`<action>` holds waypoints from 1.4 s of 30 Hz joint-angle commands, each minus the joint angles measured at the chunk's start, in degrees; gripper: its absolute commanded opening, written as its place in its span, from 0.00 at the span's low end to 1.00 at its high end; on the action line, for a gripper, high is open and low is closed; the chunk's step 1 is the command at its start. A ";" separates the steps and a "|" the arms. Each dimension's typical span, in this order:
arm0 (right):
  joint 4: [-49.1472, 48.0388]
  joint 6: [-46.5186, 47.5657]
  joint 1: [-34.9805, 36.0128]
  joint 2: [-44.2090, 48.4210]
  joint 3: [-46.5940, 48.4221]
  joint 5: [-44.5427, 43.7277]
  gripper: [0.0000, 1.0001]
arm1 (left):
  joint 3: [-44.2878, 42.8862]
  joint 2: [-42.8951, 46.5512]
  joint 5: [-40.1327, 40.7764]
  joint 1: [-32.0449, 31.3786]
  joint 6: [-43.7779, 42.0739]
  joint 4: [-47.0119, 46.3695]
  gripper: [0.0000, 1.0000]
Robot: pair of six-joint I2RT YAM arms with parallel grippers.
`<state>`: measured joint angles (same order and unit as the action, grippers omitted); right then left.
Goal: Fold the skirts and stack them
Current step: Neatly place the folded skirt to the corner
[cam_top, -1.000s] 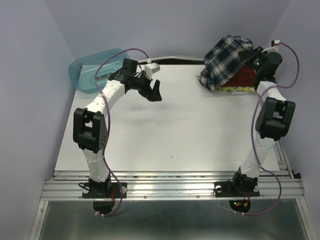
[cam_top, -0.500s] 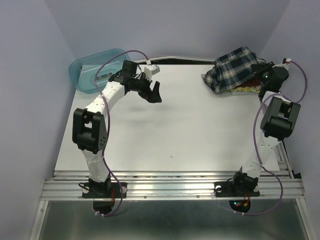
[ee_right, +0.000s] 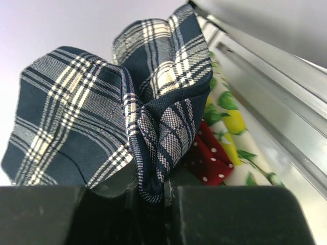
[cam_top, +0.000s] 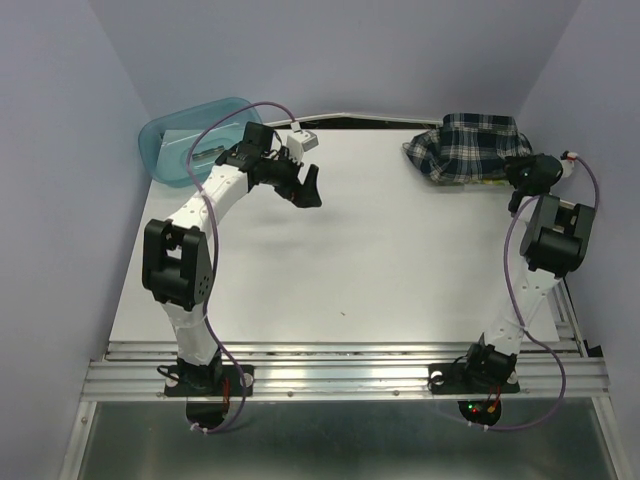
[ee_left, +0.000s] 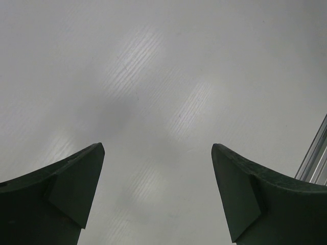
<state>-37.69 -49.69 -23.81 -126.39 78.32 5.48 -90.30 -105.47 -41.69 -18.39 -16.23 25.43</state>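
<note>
- The blue-green tub (cam_top: 185, 140) sits far left; what is inside, I cannot tell.
- The plaid skirt (ee_right: 102, 112) lies bunched far right, on the red dotted skirt (ee_right: 209, 158) and the yellow skirt (ee_right: 232, 125).
- The right gripper (ee_right: 150, 186) pinches its fold.
- The left gripper (ee_left: 158, 168) is wide apart over the white table (cam_top: 380, 260).
- Pale purple walls (cam_top: 350, 50).

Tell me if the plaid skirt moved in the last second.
Yes. The plaid skirt sank flatter, its peak dropping to the table's back edge, pinched in the right gripper.
</note>
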 commanded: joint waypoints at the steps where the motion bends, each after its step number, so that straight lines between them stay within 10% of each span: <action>1: -0.10 -1.37 -0.88 1.49 -1.24 -7.41 0.38 | 0.92 4.04 -0.14 -0.15 -0.21 0.23 0.99; 15: 4.20 2.05 -3.16 10.71 -3.61 -3.55 1.00 | 3.38 6.68 2.05 1.25 0.76 -2.40 0.99; 26: 17.02 21.37 -6.33 29.51 -16.01 6.55 1.00 | 11.37 10.46 8.20 5.30 5.34 -9.79 0.99; 33: 47.33 47.46 -5.64 42.34 -12.06 40.09 1.00 | 17.23 17.13 19.46 5.65 0.24 -11.36 0.99; 42: 68.54 68.41 6.83 59.05 -23.02 32.18 1.00 | 32.37 29.61 24.29 5.74 -1.44 -17.87 0.99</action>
<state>20.99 8.88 -22.24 -73.12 60.18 40.42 -61.04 -78.70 -20.21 -12.84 -17.10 11.46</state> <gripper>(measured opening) 0.999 0.985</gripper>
